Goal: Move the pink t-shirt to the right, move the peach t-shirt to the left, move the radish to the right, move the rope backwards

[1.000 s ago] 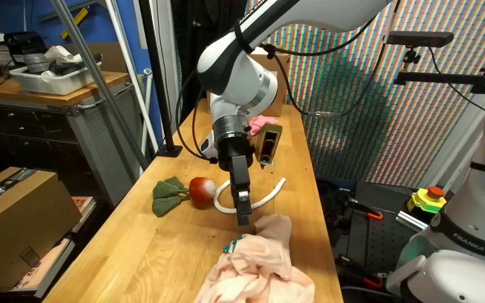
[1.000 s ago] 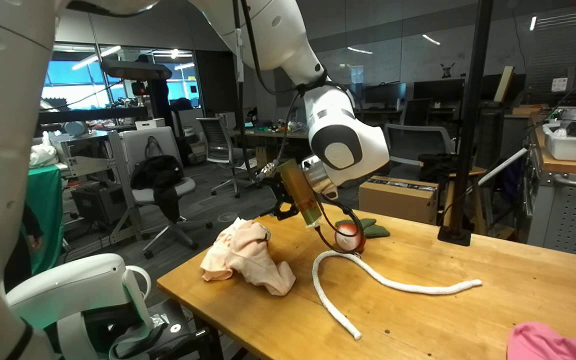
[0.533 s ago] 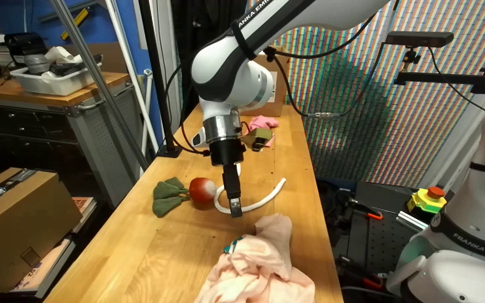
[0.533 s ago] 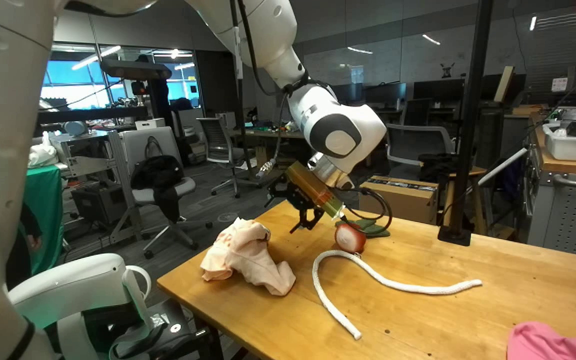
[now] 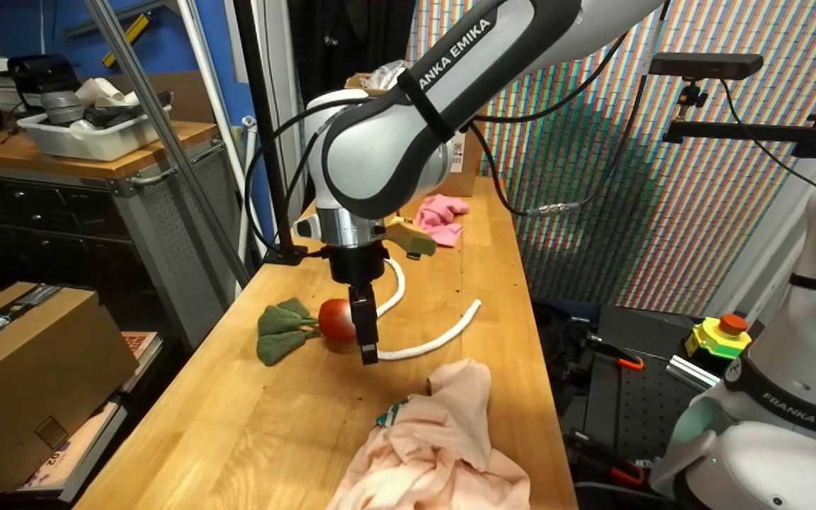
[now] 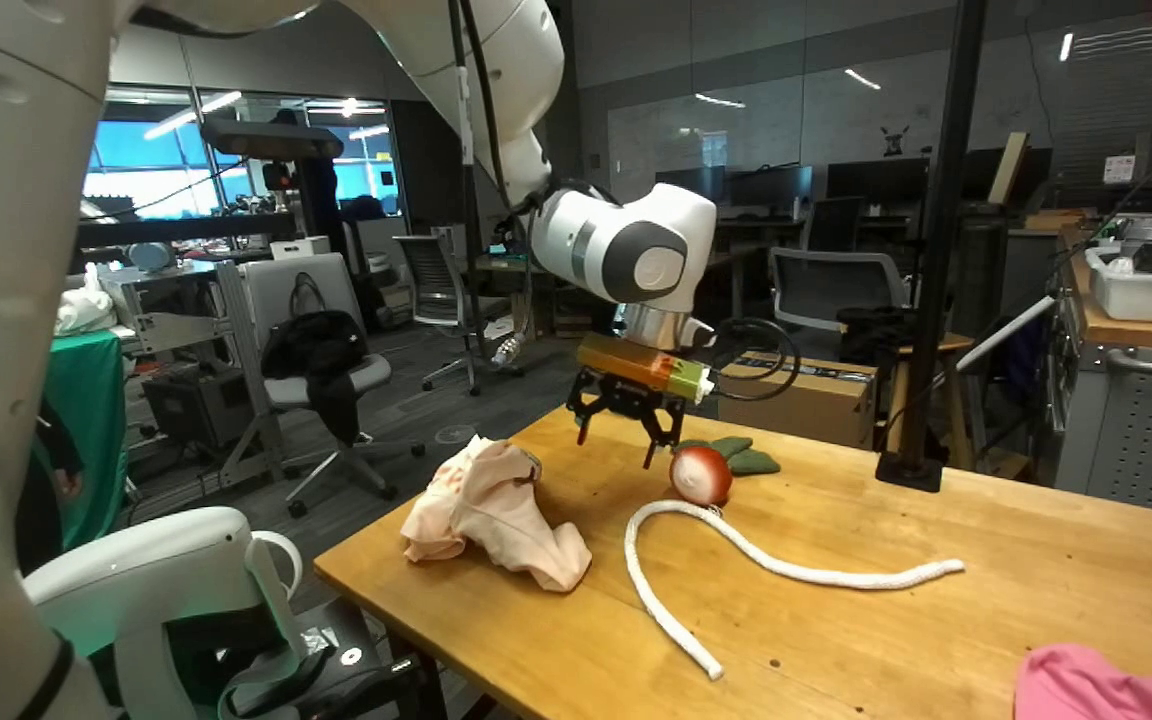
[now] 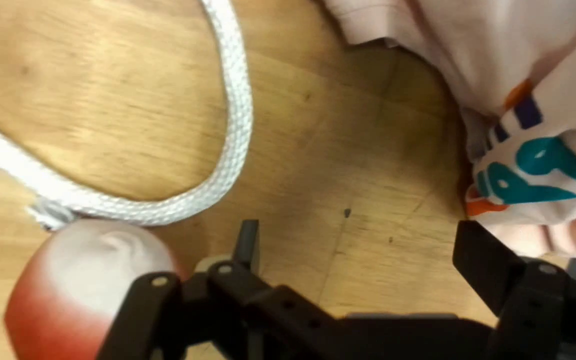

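Observation:
My gripper is open and empty, pointing down above the table between the radish and the peach t-shirt; in the wrist view bare wood shows between its fingers. The red and white radish with green leaves lies beside it, partly hidden by a finger in the wrist view. The white rope lies curved against the radish; it also shows in the wrist view. The peach t-shirt is crumpled, near the other finger in the wrist view. The pink t-shirt lies at the table's far end.
A black pole with a base stands at the table's edge. A cardboard box stands at the table's end, beyond the pink t-shirt. A cable loops out beside the wrist. The wooden table has open edges.
The gripper has moved away from the peach t-shirt toward the radish and has turned from tilted to pointing nearly straight down. The t-shirts, radish and rope have not moved.

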